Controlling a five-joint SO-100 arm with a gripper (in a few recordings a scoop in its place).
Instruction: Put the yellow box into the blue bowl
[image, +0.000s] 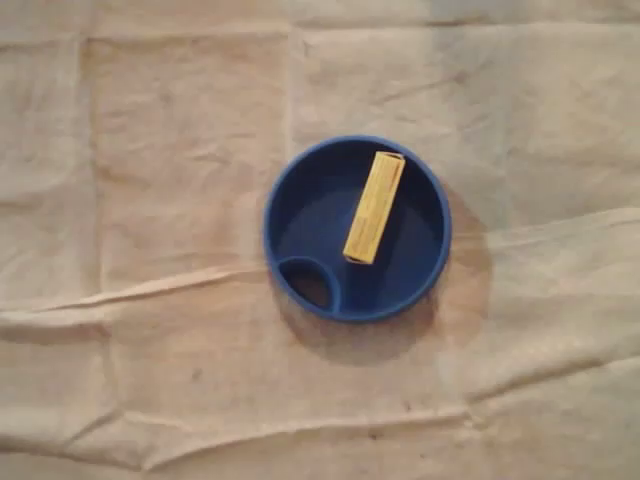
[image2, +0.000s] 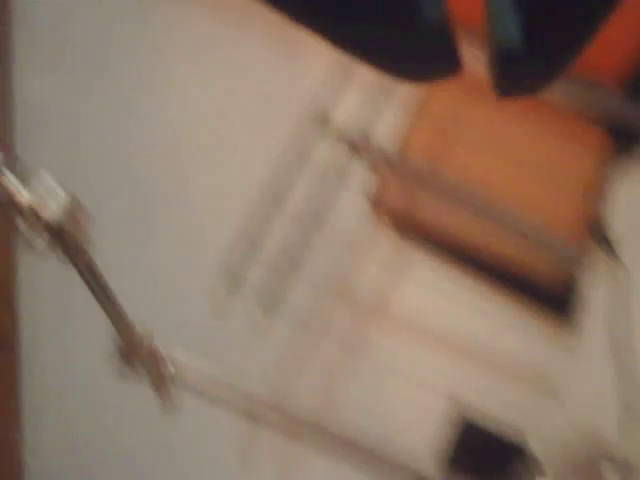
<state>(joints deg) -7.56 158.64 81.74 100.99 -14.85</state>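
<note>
In the overhead view a round blue bowl (image: 300, 190) sits on the cloth a little right of the middle. The yellow box (image: 374, 207), long and narrow, lies inside it, leaning from the bowl's floor up toward the upper right rim. A small round pocket (image: 310, 283) is set into the bowl's lower left. The wrist view is heavily blurred. Dark shapes (image2: 480, 40) with orange and teal between them hang at its top edge; they may be my gripper, but I cannot tell whether it is open or shut.
A wrinkled beige cloth (image: 150, 200) covers the table, with raised folds along the lower part. The blurred wrist view looks away from the bowl at a pale surface (image2: 200, 150), an orange-brown block (image2: 500, 180) and a thin metal rod (image2: 90, 280).
</note>
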